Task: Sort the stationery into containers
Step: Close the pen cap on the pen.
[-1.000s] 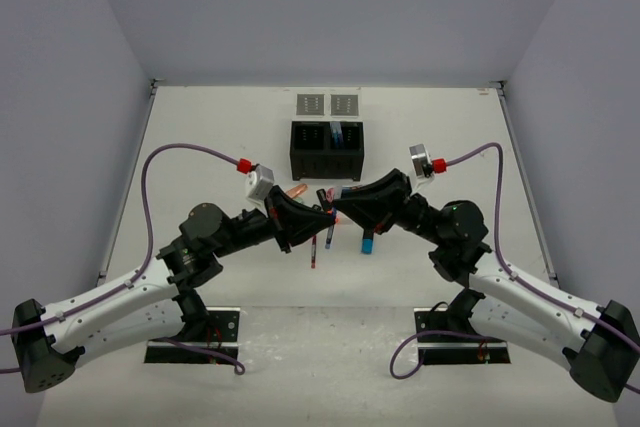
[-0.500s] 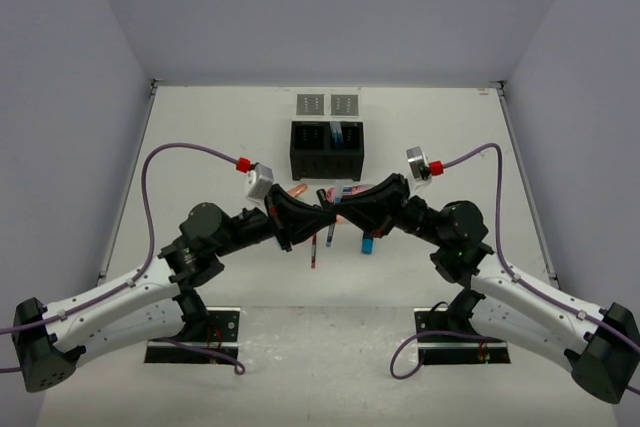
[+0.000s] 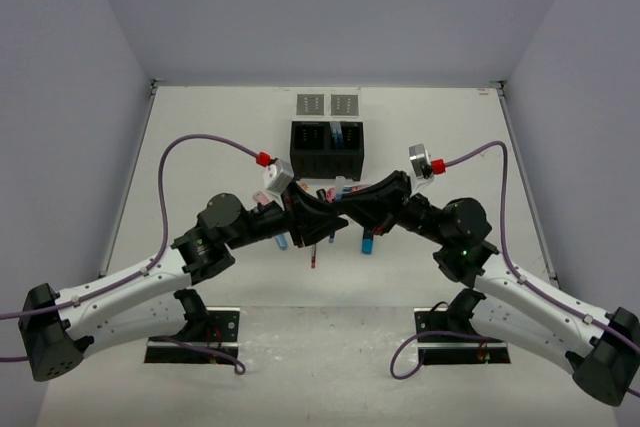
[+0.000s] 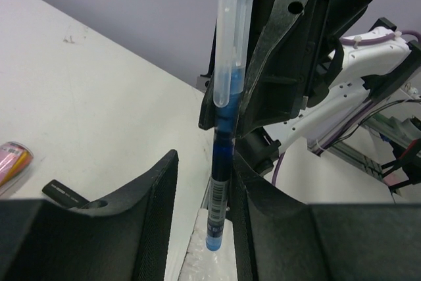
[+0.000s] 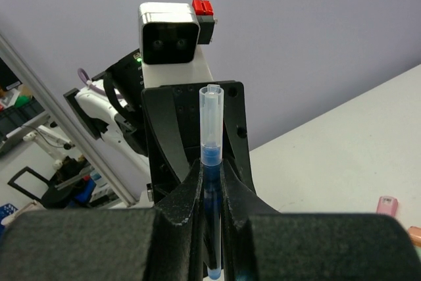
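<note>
Gripping a blue pen (image 5: 210, 156), my right claw (image 5: 210, 192) has both fingers pressed flat against the barrel. In that wrist view the pen's long axis runs straight from 6 to 12 o'clock, with the clear cap at 12 and the blue end low between my fingers.

My left claw (image 4: 205, 162) faces it nose to nose, jaws apart around the same pen. There is a gap on one side, and on the other the barrel lies against or just beside the finger. Here the pen leans a touch, cap toward 12, blue tip at 6. A white barcode label (image 4: 216, 199) wraps the lower barrel, its print too small to read.

From above, the two claws meet over the middle of the table (image 3: 200, 147), and the pen's clear cap shows between them.

At 12 o'clock from them stands the black box (image 3: 326, 150), with two grey trays (image 3: 312, 104) beyond it at the far edge. A blue highlighter (image 3: 367, 242) lies at 5 o'clock and a red pen (image 3: 313, 255) at 7 o'clock, both on the table below my claws.
</note>
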Robot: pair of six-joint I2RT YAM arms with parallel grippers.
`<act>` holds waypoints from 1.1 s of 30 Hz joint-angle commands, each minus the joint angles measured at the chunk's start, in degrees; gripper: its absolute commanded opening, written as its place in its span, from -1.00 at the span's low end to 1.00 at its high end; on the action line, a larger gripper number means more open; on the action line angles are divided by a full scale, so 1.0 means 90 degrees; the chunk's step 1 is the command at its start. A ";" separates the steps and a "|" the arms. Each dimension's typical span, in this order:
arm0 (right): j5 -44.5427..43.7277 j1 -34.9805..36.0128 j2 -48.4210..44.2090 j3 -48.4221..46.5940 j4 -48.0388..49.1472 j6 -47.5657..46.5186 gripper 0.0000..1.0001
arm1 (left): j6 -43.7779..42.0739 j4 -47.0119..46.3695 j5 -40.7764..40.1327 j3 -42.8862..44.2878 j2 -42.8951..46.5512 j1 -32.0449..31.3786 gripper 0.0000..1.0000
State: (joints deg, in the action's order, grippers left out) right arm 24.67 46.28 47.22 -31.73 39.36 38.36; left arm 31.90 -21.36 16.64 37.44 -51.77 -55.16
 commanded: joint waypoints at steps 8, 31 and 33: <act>0.0071 0.0034 -0.0050 -0.0440 -0.0020 -0.0225 -1.00 | -0.0113 -0.0341 0.0329 -0.0019 0.0030 0.0015 -1.00; -0.0159 -0.0155 -0.0336 -0.1563 -0.1891 -0.0782 0.10 | -0.0540 -0.0403 0.1051 -0.0065 0.0247 0.0015 -1.00; -0.0173 -0.0287 -0.0267 -0.1776 -0.2087 -0.0708 0.10 | -0.0546 -0.0361 0.1081 -0.0068 0.0274 0.0015 -1.00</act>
State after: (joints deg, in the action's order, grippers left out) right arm 24.86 45.47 44.91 -42.29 25.80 33.34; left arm 28.23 -23.03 23.27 36.86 -49.60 -55.16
